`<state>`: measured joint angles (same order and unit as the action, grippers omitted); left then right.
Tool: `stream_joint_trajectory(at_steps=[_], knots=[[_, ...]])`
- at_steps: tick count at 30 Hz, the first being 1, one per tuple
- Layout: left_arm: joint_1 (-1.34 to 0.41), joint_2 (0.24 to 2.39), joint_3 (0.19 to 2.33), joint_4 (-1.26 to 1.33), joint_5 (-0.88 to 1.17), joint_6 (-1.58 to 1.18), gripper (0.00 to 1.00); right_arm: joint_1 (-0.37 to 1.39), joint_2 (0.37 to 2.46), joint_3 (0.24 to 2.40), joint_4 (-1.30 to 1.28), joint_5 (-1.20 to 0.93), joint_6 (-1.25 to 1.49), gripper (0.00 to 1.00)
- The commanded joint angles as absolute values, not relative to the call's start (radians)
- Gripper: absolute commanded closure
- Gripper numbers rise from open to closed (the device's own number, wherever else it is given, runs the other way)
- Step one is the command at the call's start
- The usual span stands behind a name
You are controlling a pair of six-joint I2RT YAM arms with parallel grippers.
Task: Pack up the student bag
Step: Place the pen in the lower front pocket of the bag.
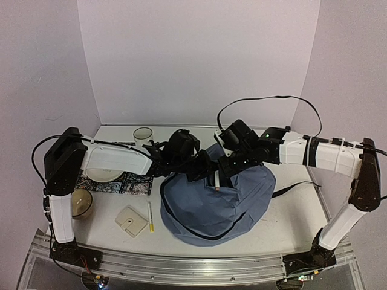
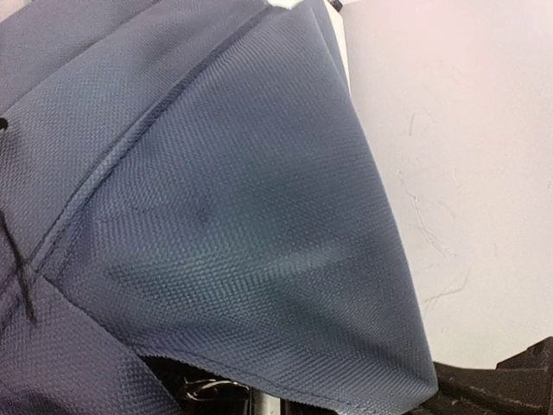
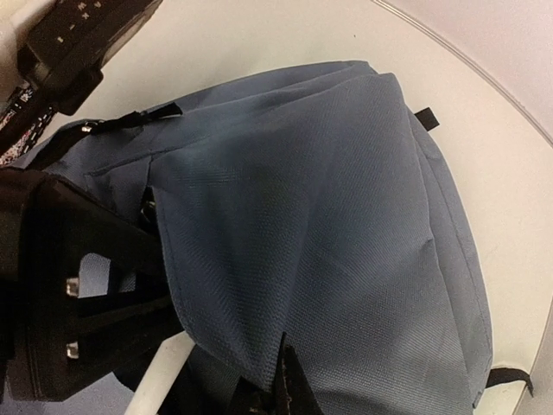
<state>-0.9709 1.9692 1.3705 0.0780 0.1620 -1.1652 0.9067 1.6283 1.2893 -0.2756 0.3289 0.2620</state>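
Note:
The student bag (image 1: 211,202) is a blue-grey fabric backpack lying in the middle of the table. It fills the left wrist view (image 2: 216,216) and most of the right wrist view (image 3: 346,216). My right gripper (image 1: 228,164) is at the bag's far edge, shut on a fold of its fabric, pinched at the bottom of the right wrist view (image 3: 289,385). My left gripper (image 1: 199,166) is at the same edge, its fingers hidden under the fabric flap. A white stick-like thing (image 3: 160,372) shows under the flap beside it.
A cup (image 1: 143,134) stands at the back. A plate (image 1: 104,174) sits on a patterned mat (image 1: 124,184), with a bowl (image 1: 81,202) at the left. A beige square item (image 1: 131,220) and a thin pen (image 1: 150,216) lie left of the bag. A black strap (image 1: 296,187) trails right.

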Motion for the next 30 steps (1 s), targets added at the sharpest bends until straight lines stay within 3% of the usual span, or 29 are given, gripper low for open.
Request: stream_joint_trajectory(at_steps=[1,9,20,30], knots=[[-0.966,1.980,1.421,0.161,0.012,-1.197,1.00,0.939,1.564,1.326,-0.260,0.248,0.310,1.00],[-0.976,2.042,1.447,0.280,-0.016,-1.284,0.98,0.949,1.576,1.342,-0.259,0.235,0.342,1.00],[-1.008,1.956,1.348,0.322,-0.064,-1.188,0.57,0.947,1.567,1.318,-0.273,0.414,0.366,0.99],[-1.032,1.785,1.198,0.306,-0.092,-1.028,0.44,0.900,1.576,1.285,-0.313,0.532,0.359,1.00]])
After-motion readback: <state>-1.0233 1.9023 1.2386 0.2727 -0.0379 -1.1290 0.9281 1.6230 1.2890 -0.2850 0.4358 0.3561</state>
